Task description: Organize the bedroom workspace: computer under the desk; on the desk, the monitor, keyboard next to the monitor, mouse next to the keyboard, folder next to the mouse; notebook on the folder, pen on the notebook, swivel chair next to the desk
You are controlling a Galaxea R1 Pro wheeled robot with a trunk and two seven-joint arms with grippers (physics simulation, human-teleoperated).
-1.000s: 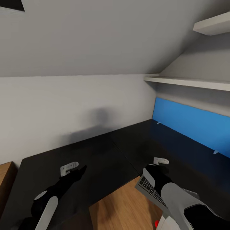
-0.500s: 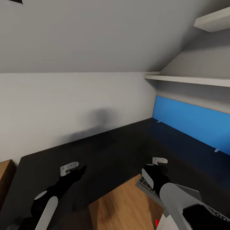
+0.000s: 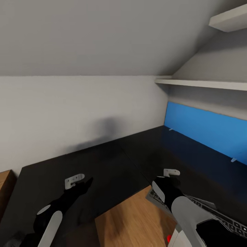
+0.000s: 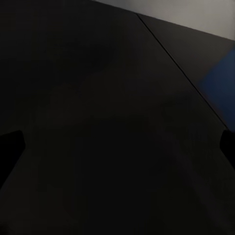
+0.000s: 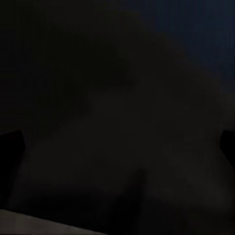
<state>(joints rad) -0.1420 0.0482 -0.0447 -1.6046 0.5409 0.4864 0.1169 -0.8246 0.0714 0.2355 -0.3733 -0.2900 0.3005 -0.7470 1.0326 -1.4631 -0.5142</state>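
One keyboard (image 3: pixel 219 216) slantwise across desk (image 3: pixel 103 164)

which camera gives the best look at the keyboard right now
The head view: the keyboard lies under the right arm at the desk's edge, its keys visible beside the right gripper. The right wrist view is nearly black, with only a pale strip that could be its edge; the left wrist view looks across bare desktop.

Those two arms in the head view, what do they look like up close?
Both arms are black with pale grey-white shell panels. Each ends in a black pincer, left and right, with a small white bracket beside it. A red spot shows near the right arm's base.
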